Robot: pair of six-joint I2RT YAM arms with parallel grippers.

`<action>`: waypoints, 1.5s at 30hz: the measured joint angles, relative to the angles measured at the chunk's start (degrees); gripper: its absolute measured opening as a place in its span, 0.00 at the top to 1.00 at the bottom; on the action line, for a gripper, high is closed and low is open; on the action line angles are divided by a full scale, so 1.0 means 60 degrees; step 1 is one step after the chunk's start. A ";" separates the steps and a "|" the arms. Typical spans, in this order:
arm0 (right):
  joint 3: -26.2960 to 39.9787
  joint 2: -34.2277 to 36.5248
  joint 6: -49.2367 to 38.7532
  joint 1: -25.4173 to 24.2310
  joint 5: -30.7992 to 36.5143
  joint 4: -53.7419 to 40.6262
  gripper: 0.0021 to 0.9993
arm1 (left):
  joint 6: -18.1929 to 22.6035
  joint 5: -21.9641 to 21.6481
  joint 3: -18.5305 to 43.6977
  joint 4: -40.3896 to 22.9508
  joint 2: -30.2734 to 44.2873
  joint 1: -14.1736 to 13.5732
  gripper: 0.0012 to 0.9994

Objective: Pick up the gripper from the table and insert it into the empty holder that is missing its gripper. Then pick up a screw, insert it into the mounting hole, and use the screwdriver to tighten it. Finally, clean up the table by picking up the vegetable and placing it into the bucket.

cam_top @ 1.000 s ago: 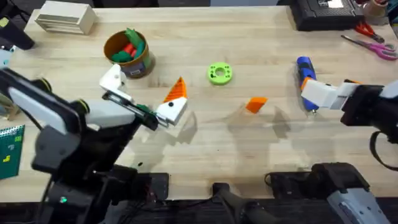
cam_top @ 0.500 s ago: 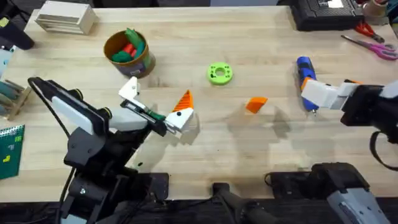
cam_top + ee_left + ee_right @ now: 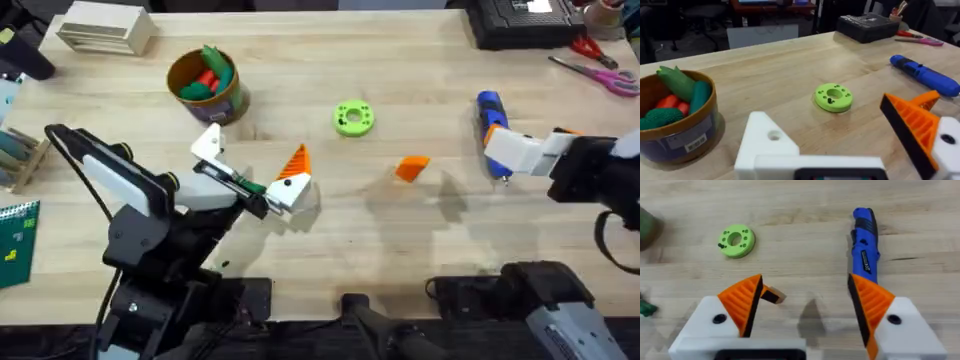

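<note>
Small orange wedge-shaped plastic finger with ribbed face lies loose mid-tabletop, right of centre, between flat green ring and thick blue-handled screwdriver.

Left gripper near front-left: one orange pad fitted, other white bracket bare; jaws wide, holding nothing.

Right gripper at right edge, spread wide, empty, one pad over screwdriver.

Judgement: wedge light, rigid, ribs give bite; pinch across flat sides, avoid clear base. Likely skids on wood.

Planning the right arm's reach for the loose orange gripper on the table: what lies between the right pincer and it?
Bare tabletop. In the overhead view nothing sits between the right pincer and the gripper; the screwdriver lies by the pincer, off that line.
</note>
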 joint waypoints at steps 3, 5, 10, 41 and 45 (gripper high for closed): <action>0.0000 0.0000 0.0003 0.0000 -0.0001 0.0000 0.01 | -0.0010 -0.0007 0.0000 0.0025 -0.0003 0.0000 0.01; 0.0000 0.0001 0.0000 0.0000 -0.0001 0.0000 0.01 | -0.0007 -0.0077 0.0000 0.0025 -0.0003 0.0000 0.01; 0.0000 0.0002 0.0000 0.0000 -0.0001 0.0000 0.01 | -0.0008 0.0025 0.0000 0.0016 -0.0002 0.0000 0.01; 0.1249 0.7630 -0.3879 0.3013 -0.0173 0.0448 0.13 | -0.0010 0.3985 0.0000 0.0015 -0.0003 0.0000 0.01; 0.1249 0.7989 -0.4309 0.3279 -0.0165 0.0452 0.21 | -0.0010 0.3985 0.0000 0.0015 -0.0001 0.0000 0.01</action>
